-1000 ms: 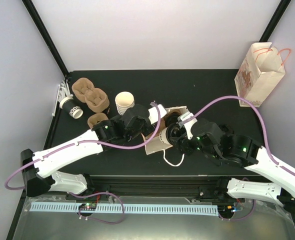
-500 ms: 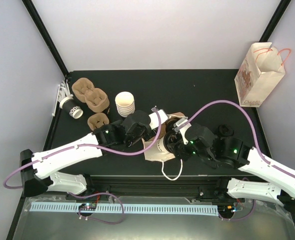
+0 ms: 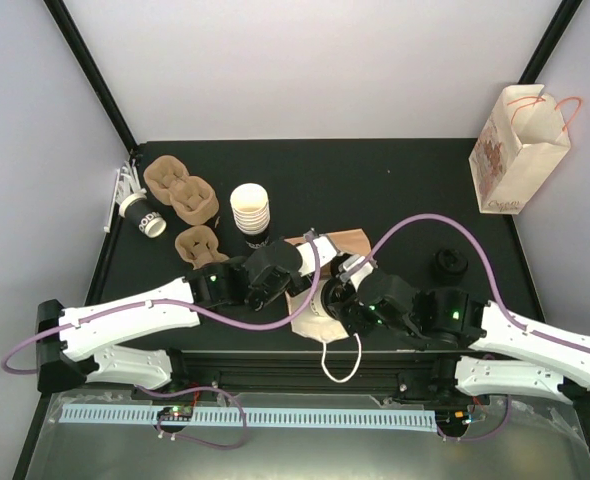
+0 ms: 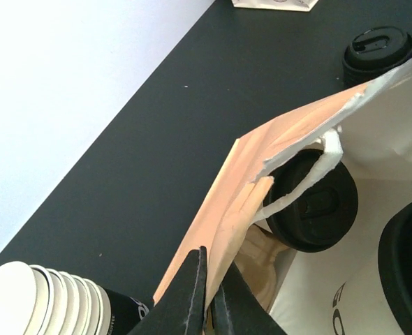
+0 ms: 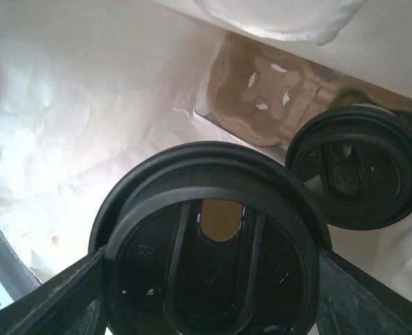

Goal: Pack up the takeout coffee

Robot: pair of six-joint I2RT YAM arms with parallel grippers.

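Observation:
A paper bag stands upright at the table's near middle, mouth open upward. My left gripper is shut on the bag's brown upper edge, holding the mouth up. My right gripper is shut on a takeout coffee, its fingers pressed on both sides of the black lid, just inside the white-lined bag. A second lidded coffee stands deeper in, on a brown pulp carrier. In the top view the right gripper sits at the bag's mouth.
A loose black lid lies right of the bag. A stack of white cups, brown carriers and a tipped cup are at the back left. A second printed bag stands at the back right.
Both grippers and the bag have shifted toward the near edge and a little left. The right arm no longer covers the loose black lid. Neither grip has changed.

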